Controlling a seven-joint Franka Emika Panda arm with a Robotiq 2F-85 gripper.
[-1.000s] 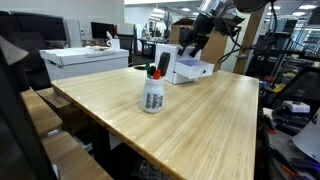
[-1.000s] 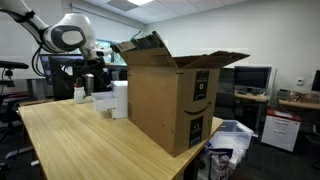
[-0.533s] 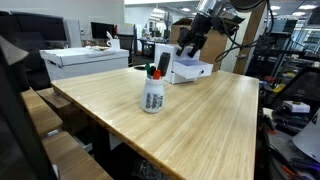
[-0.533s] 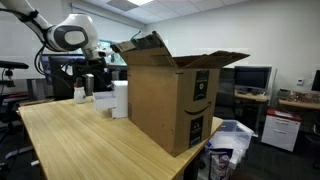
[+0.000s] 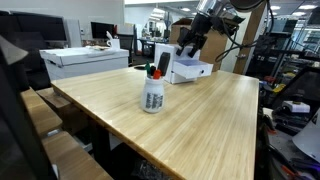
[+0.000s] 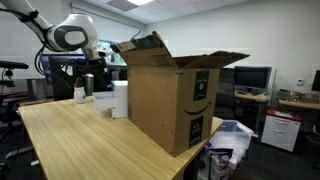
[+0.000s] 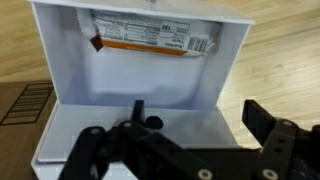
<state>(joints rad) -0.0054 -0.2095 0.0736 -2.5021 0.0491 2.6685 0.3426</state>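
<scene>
My gripper (image 5: 188, 42) hangs open and empty just above an open white box (image 5: 190, 70) at the far side of the wooden table; it also shows in an exterior view (image 6: 98, 72). In the wrist view the gripper (image 7: 198, 115) has its fingers spread over the white box (image 7: 120, 95), one finger by the box's black knob, the other beyond its right wall. A flat food packet (image 7: 145, 36) with a nutrition label lies at the box's far end. A white bottle (image 5: 153, 92) holding markers stands on the table, apart from the gripper.
A large open cardboard box (image 6: 170, 95) stands on the table (image 5: 190, 120) beside the white box. A white storage box with a lid (image 5: 85, 60) sits beyond the table's far-left edge. Desks, monitors and chairs surround the table.
</scene>
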